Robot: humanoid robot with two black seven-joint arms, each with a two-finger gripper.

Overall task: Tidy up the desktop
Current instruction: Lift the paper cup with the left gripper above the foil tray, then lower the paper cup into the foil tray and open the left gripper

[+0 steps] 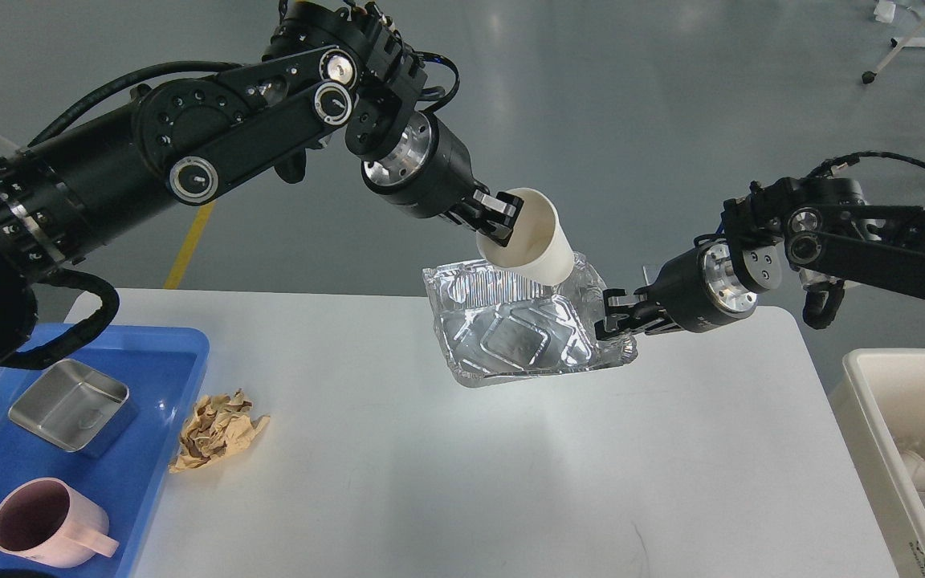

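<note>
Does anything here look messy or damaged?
Yes. A crumpled brown paper wad lies loose on the desktop, just beside the blue tray. The foil tray held up by the right gripper looks dented and wrinkled. The left gripper holds a paper cup tipped over it.

Left gripper [498, 218]: closed on the rim of a white paper cup [532, 245], held tilted above the far edge of the desktop [462, 449].
Right gripper [617, 315]: clamped on the right edge of a crumpled foil tray [519, 337], lifted and tipped toward the camera.
Cup and foil tray: the cup's base overlapped the tray's upper rim.
Desktop: a crumpled brown paper ball [218, 429] lay near its left side, just beside a blue tray [165, 345].
Blue tray: held a metal tin [69, 405] and a pink mug [45, 522].
Cream bin [872, 409]: stood at the right, with clear plastic inside.
</note>
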